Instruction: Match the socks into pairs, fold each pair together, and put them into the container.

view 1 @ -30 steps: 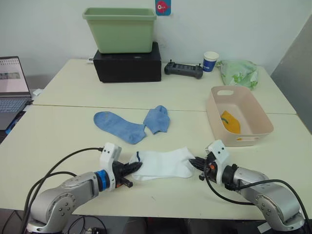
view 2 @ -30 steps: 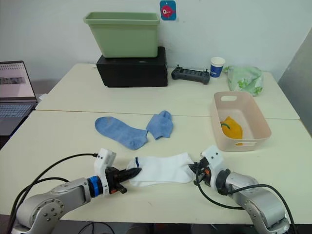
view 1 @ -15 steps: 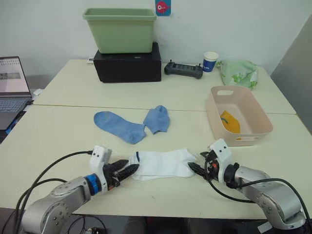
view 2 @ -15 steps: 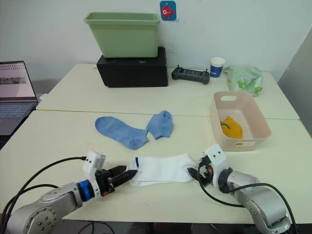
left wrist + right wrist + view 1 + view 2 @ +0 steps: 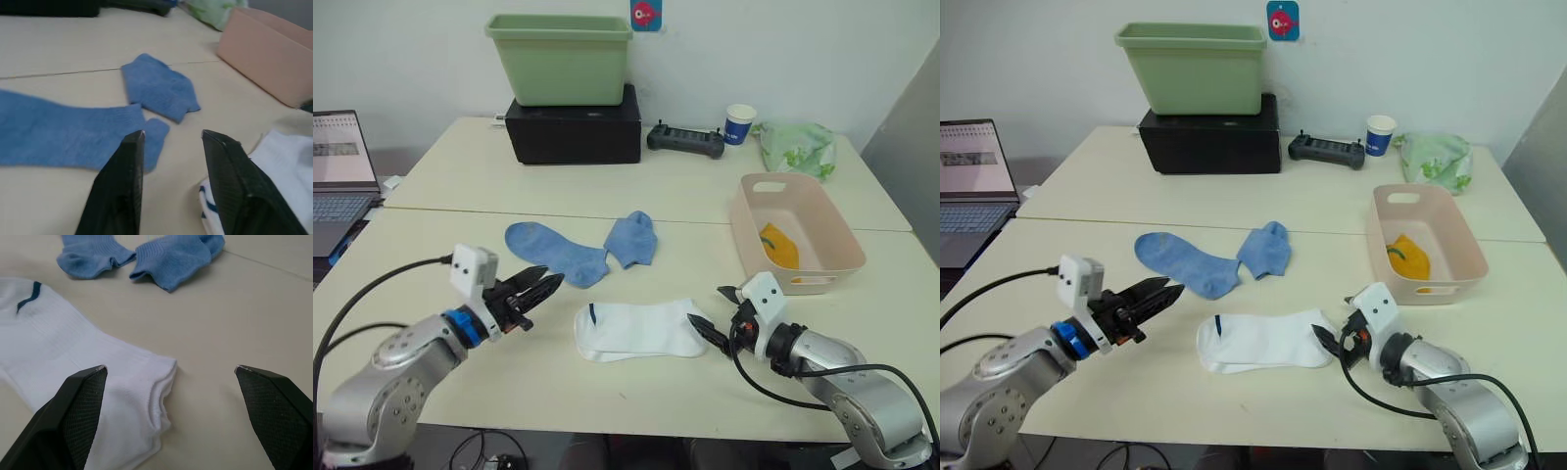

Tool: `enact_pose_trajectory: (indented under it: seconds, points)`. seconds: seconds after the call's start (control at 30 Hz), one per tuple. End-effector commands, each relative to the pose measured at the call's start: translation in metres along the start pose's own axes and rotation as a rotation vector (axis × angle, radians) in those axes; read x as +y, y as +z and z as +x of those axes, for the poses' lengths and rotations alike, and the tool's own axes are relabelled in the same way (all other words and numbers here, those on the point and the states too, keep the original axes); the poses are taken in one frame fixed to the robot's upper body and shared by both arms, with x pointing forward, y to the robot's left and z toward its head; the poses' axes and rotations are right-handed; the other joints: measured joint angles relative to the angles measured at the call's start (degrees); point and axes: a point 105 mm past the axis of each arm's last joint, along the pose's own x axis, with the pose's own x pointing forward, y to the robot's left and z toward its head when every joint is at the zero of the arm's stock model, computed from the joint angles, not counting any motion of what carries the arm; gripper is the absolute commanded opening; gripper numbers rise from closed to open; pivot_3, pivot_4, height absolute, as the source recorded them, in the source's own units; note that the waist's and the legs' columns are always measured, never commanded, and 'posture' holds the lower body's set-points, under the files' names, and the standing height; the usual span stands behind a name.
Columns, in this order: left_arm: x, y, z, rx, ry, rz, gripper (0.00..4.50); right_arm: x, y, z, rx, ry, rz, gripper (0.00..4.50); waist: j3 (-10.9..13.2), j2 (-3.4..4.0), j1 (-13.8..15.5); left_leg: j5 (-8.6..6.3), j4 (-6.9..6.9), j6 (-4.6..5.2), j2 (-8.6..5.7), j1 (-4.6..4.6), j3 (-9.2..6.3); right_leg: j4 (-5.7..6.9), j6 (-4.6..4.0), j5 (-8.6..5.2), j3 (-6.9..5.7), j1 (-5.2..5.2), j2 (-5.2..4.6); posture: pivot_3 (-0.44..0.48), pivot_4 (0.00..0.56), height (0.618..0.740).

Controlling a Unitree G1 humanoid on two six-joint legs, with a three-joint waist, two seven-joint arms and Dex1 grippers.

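The white socks (image 5: 636, 330) with a dark cuff edge lie flat, one on the other, near the table's front edge. My left gripper (image 5: 551, 283) hovers open and empty to their left, pointing toward the long blue sock (image 5: 553, 253). A second blue sock (image 5: 631, 238) lies folded just right of the long one. My right gripper (image 5: 709, 309) stands wide open just off the white socks' toe end (image 5: 146, 377), holding nothing. The pale pink container (image 5: 822, 279) sits at the right with a mustard-yellow sock (image 5: 776, 245) inside.
A green tub (image 5: 560, 57) sits on a black box (image 5: 573, 132) at the back. Beside them are a black controller (image 5: 685, 140), a paper cup (image 5: 737, 123) and a green plastic bag (image 5: 795, 145). A laptop (image 5: 337, 166) stands at the far left.
Both grippers were shut on the white socks' ends and have let go. The left one has pulled back to the left and lifted; the right one has backed off slightly. The socks now lie flat.
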Motion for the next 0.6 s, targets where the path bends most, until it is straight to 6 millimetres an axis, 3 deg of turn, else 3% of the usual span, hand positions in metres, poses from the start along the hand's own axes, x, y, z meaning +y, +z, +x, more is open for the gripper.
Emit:
enact_pose_trajectory:
  seconds: [0.03,0.1,0.37,0.47,0.6]
  points:
    - [-0.021,-0.001,0.010,0.074,-0.193,0.065,0.72,0.020,0.026,0.007,-0.092,0.109,-0.069,3.83,0.0,0.00,-0.3,0.00,0.00,0.00,0.01,0.02,0.04,0.01,0.00,0.00,0.02,-0.01,0.00,0.000,0.150,0.730]
    - [-0.027,-0.009,0.016,0.157,-0.279,0.090,0.06,0.028,0.024,0.017,-0.069,0.169,-0.077,3.14,0.0,0.01,-0.4,0.00,-0.01,0.00,0.05,0.02,0.00,0.04,-0.01,0.01,-0.01,-0.04,0.05,0.000,0.150,0.730]
    - [-0.024,-0.046,0.025,0.310,-0.366,0.082,0.00,0.049,-0.016,0.035,0.100,0.304,-0.110,0.10,0.1,-0.02,-0.1,0.00,0.00,0.01,0.04,-0.12,0.03,0.05,-0.02,0.00,0.01,-0.17,0.06,0.000,0.150,0.730]
    - [-0.032,-0.071,0.021,0.411,-0.373,0.056,0.00,0.039,-0.034,0.022,0.185,0.270,-0.102,0.04,0.1,-0.02,-0.1,0.00,0.00,0.02,0.04,-0.19,0.01,0.06,-0.01,0.00,0.01,-0.23,0.05,0.000,0.150,0.730]
    - [-0.032,-0.082,0.020,0.447,-0.339,0.050,0.00,0.030,-0.045,0.007,0.240,0.246,-0.095,0.04,0.0,-0.05,0.1,0.00,0.01,0.02,0.06,-0.14,-0.03,0.06,-0.01,-0.01,-0.03,-0.16,0.05,0.000,0.150,0.730]
